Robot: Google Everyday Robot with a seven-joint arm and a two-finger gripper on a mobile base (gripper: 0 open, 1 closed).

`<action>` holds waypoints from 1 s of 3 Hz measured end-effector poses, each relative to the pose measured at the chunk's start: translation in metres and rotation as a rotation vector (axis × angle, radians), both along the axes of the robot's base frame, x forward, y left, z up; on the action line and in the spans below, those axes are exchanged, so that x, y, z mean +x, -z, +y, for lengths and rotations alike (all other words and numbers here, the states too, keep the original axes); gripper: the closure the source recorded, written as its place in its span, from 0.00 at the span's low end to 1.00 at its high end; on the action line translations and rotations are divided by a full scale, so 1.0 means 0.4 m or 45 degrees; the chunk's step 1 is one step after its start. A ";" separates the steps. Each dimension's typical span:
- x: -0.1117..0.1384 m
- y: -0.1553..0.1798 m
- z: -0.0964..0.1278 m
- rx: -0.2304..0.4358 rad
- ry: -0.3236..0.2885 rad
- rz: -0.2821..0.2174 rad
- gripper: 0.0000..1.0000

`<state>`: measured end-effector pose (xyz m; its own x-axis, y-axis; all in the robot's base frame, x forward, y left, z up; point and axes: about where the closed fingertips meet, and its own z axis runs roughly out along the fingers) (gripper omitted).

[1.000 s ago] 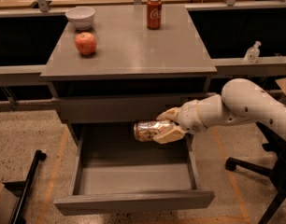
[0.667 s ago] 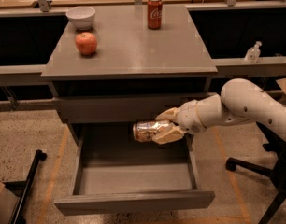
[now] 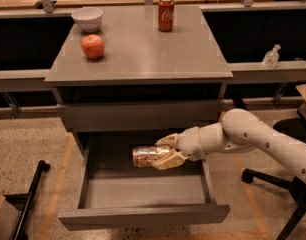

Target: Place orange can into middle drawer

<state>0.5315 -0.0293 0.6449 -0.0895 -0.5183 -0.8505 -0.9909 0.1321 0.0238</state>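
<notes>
Currently the gripper (image 3: pixel 166 152) sits over the back right part of the open middle drawer (image 3: pixel 143 216), its fingers clamped on the orange can (image 3: pixel 144 156). The can lies on its side above the drawer floor; contact with the floor cannot be told. The white arm reaches in from the right. On the desk (image 3: pixel 143 54) stand an apple (image 3: pixel 93 46), a white bowl (image 3: pixel 87 19) and a red cola can (image 3: pixel 166 14).

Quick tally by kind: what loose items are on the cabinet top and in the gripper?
Cans: 2, the red cola can on the cabinet top and the orange can held by the gripper over the open middle drawer.
Bowls: 1, the white bowl.
Apples: 1, the apple.
Total: 4.
</notes>
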 end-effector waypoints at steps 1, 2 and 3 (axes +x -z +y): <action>-0.016 0.101 0.041 0.053 -0.034 0.067 1.00; -0.013 0.197 0.075 0.088 -0.047 0.116 1.00; 0.009 0.283 0.099 0.107 -0.043 0.153 1.00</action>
